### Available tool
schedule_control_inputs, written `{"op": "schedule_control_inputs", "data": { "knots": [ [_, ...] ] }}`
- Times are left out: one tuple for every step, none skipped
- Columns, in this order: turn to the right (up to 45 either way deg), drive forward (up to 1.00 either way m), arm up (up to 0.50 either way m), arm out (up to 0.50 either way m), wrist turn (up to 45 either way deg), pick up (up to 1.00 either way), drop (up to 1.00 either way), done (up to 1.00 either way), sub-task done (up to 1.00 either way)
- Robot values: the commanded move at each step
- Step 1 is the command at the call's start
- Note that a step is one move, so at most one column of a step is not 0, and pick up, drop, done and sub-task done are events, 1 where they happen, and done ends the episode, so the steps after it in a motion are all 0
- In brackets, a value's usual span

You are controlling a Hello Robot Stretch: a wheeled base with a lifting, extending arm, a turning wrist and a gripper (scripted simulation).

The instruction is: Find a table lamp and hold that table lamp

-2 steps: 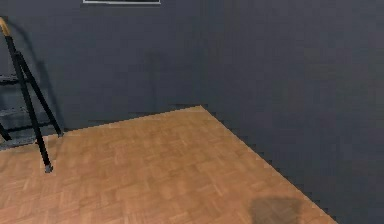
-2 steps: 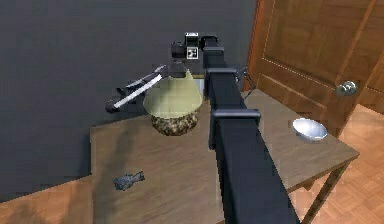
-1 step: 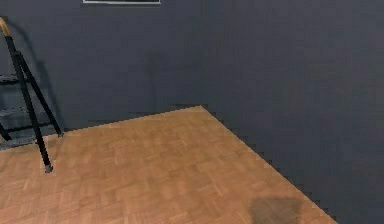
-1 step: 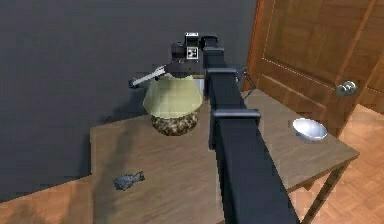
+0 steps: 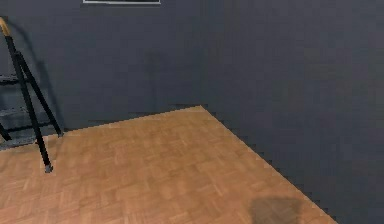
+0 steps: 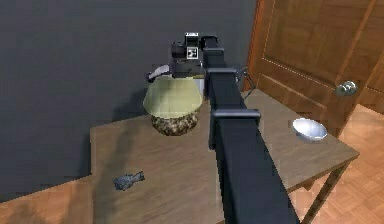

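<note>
Sitting on table (image 6: 125,150) w/ table lamp (image 6: 174,100): silver bowl (image 6: 310,128), contents unclear.

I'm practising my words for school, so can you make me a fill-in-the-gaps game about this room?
The lamp with the pale shade stands on a wooden ____.
A shiny ____ lies on the arm side view's right, past the dark arm.
The brown ____ has a round knob.
Missing words: table, bowl, door.
</note>
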Motion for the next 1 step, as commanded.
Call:
{"op": "schedule_control_inputs", "data": {
  "knots": [
    [0.0, 0.00, -0.18, 0.00, 0.0, 0.00, 0.00, 0.00, 0.00]
  ]
}}
